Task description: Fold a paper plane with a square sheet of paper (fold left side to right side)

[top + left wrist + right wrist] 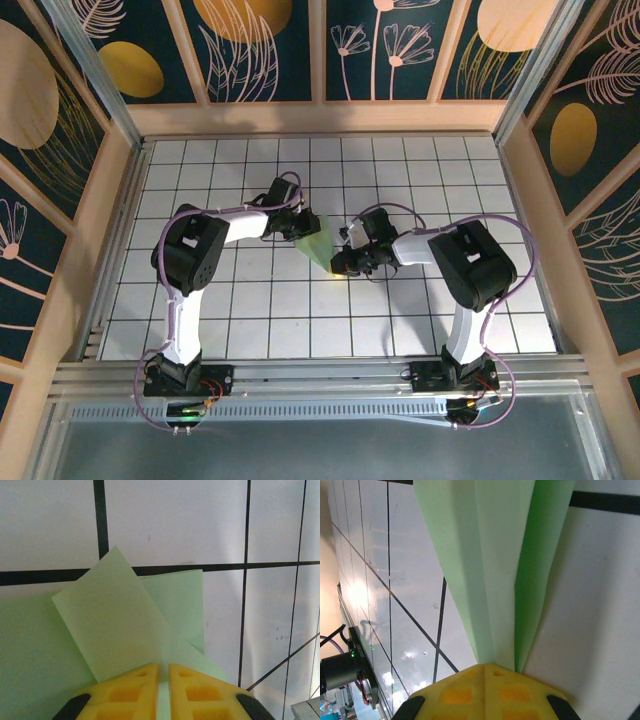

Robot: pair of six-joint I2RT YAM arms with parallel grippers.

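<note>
Paper plane (495, 580), half-creased, sits pinched at its nose in the closed right gripper (484, 665), seemingly anchoring it while the left gripper (163, 666), slightly open, stays still on the paper.

From above, the paper plane (316, 246) is partly covered by the left hand (297, 226) and right hand (342, 258), creases too small to tell; both wrist views crop it.
</note>
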